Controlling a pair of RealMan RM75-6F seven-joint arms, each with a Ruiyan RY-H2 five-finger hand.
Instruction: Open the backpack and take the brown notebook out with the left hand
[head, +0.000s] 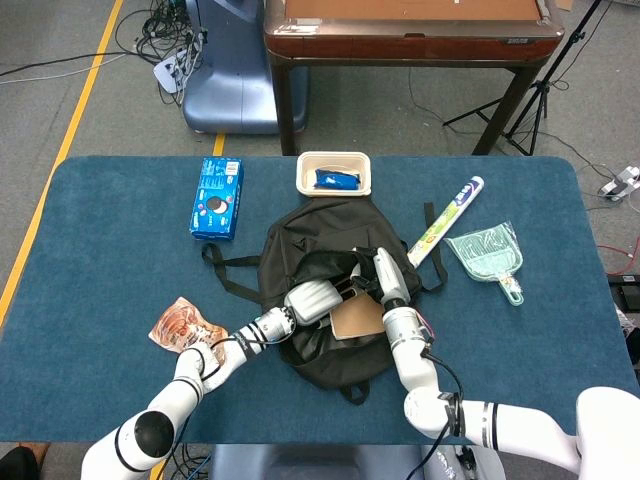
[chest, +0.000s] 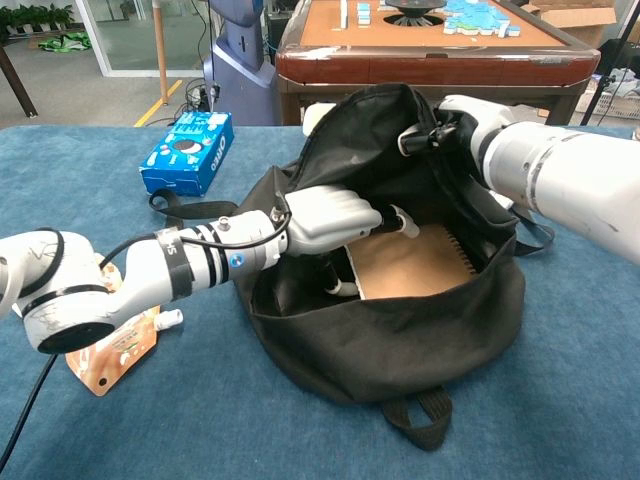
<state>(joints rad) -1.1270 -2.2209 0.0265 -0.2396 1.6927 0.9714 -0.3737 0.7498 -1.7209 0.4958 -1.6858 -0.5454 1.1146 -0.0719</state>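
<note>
The black backpack (head: 300, 245) (chest: 400, 350) lies open at mid-table. Inside it the brown notebook (head: 358, 318) (chest: 420, 268) lies flat with its spiral edge to the right. My left hand (head: 314, 298) (chest: 335, 215) reaches into the opening. Its fingers curl over the notebook's far left corner and the thumb runs down the left edge, gripping it. My right hand (head: 384, 276) (chest: 445, 122) grips the upper rim of the opening and holds the flap up.
A blue box (head: 216, 197) (chest: 188, 152) lies at the back left. An orange snack pouch (head: 180, 325) (chest: 110, 350) sits under my left forearm. A white tray (head: 334, 172), a printed tube (head: 445, 220) and a teal dustpan (head: 488, 255) lie behind and to the right.
</note>
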